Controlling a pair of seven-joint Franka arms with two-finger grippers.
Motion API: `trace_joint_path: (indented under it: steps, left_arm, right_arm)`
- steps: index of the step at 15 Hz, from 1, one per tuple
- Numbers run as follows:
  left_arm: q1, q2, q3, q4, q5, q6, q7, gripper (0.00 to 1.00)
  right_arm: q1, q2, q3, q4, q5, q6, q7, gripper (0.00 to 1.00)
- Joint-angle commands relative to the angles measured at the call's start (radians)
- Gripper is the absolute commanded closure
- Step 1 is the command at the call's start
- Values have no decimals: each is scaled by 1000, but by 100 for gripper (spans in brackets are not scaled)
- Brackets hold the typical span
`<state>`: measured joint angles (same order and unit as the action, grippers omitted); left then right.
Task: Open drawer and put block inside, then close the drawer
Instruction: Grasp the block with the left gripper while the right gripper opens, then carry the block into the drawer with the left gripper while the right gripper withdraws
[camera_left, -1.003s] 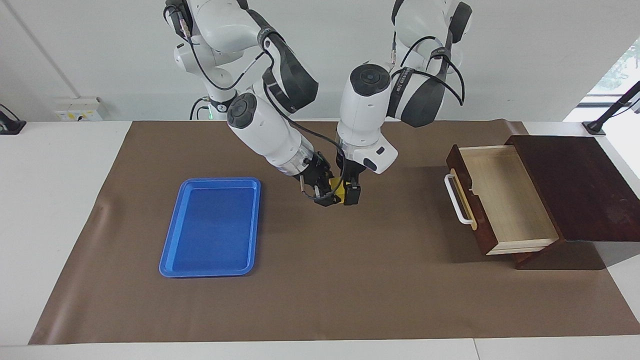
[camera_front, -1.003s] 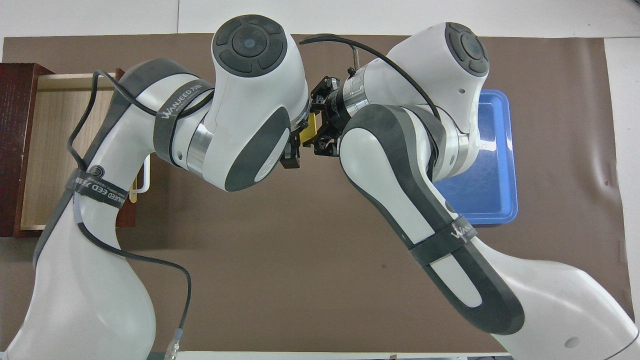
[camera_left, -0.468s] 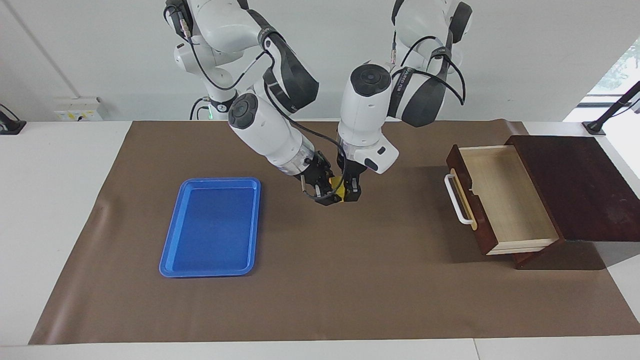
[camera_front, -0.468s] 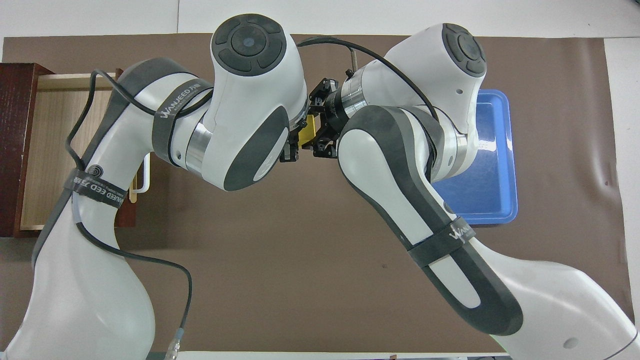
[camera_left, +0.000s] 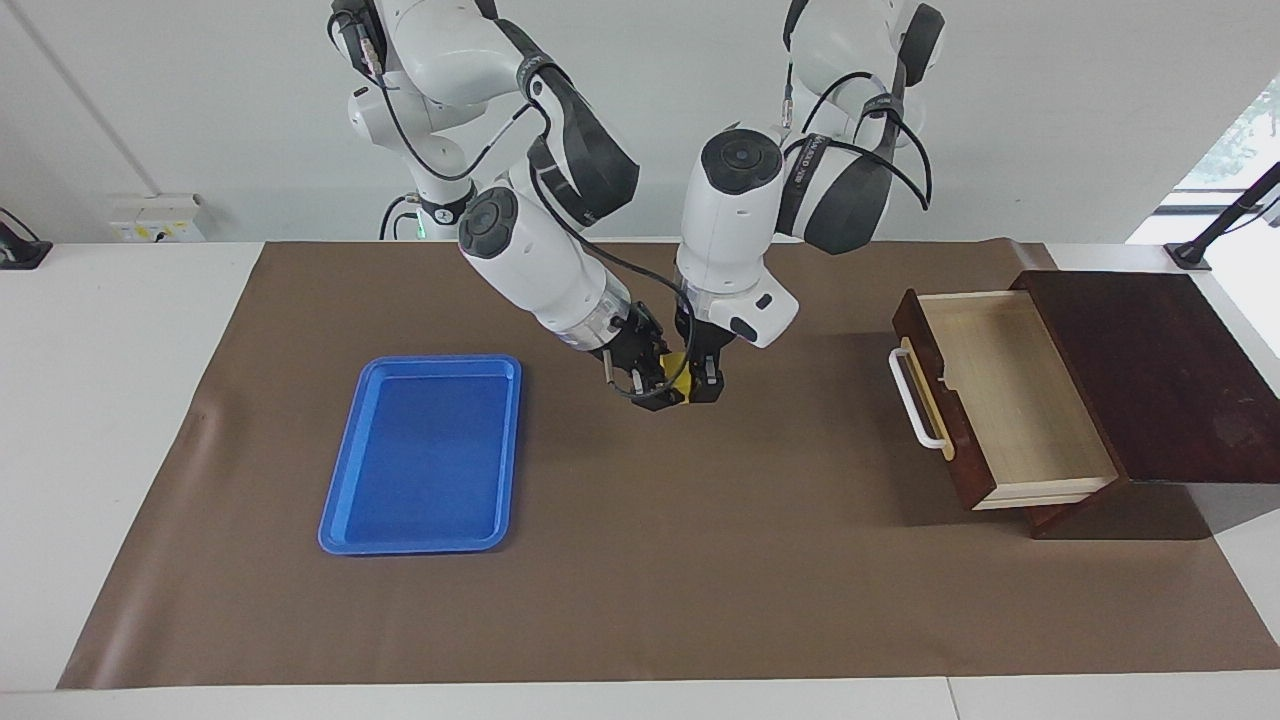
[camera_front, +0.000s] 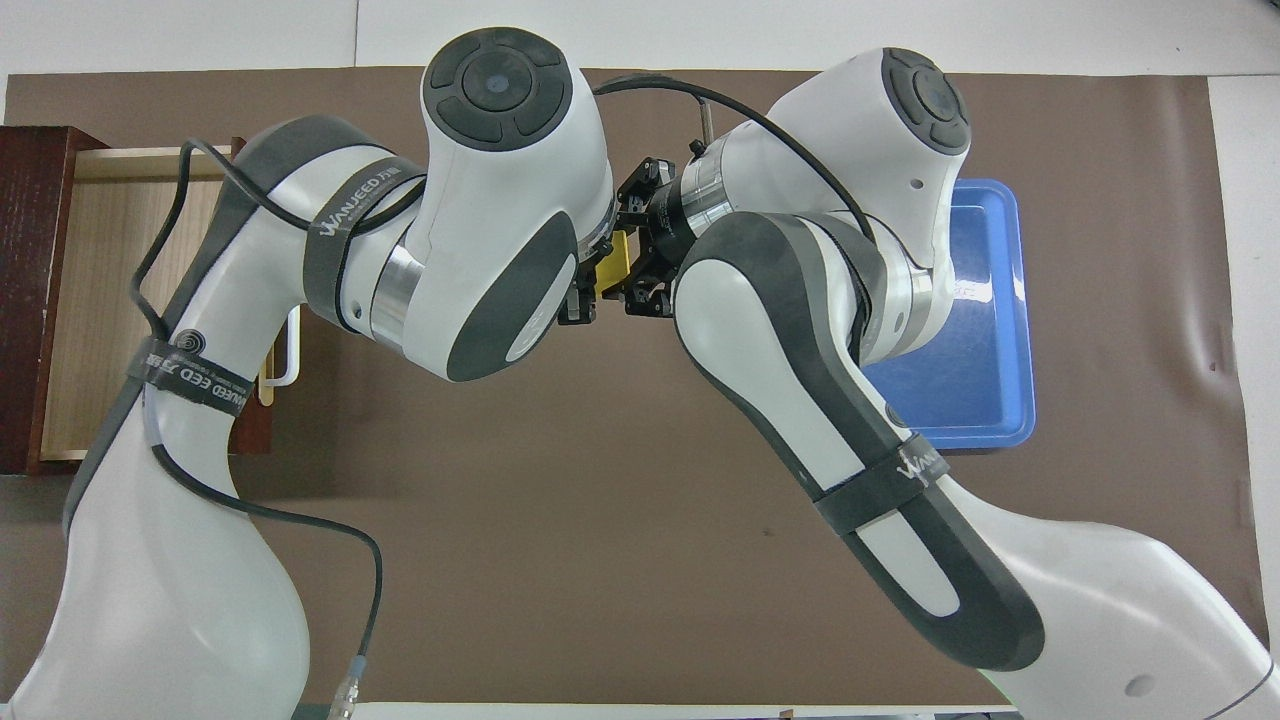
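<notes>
The yellow block hangs in the air over the middle of the brown mat, between both grippers; it also shows in the overhead view. My right gripper is shut on the block from the tray's side. My left gripper comes down from above, and its fingers are closed on the block from the drawer's side. The drawer stands pulled open at the left arm's end of the table. Its pale interior is empty and its white handle faces the middle. In the overhead view the drawer is partly covered by my left arm.
A flat blue tray lies empty on the mat toward the right arm's end and shows partly in the overhead view. The drawer's dark wooden box sits at the mat's edge. A brown mat covers the table.
The left gripper's fingers have drawn in onto the block, which the right gripper holds. Both hands have stayed at about the same height. The drawer and the tray have not moved.
</notes>
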<state>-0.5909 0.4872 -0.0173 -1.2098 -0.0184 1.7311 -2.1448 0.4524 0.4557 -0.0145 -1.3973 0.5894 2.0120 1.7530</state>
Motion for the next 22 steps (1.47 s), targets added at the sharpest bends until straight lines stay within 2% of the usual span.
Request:
trace_joint_path:
  steps: [1,3,4,5,9,13,17,19,22]
  left_arm:
    - [3,-10,13,12,5,-35,-1,100]
    - [3,-12,13,12,6,-31,-1,100]
    - [2,-12,13,12,8,-27,-1,100]
    - [2,-12,13,12,8,-27,-1,100]
    - [14,-28,13,10,12,-38,8,100]
    - [112,-59,13,10,15,-100,106,100]
    - [274,-148,13,-49,6,-137,303,100]
    - [368,-200,13,-94,5,-130,422,100]
    - [506,-225,13,-143,5,-114,630,100]
  right_arm:
    - [-9,-2,2,1,0,2,22,100]
    - [-14,-3,2,1,-10,-3,20,27]
    - [-11,-5,1,1,-10,-3,20,10]
    - [-14,-6,1,1,-7,-1,19,6]
    - [-60,-26,-1,0,-3,-24,13,5]
    - [-126,-55,-5,1,-13,-88,-38,5]
    - [-202,-95,-9,3,-52,-191,-157,3]
    - [-227,-118,-9,1,-123,-246,-257,1]
    - [-242,-164,-9,1,-273,-327,-436,0]
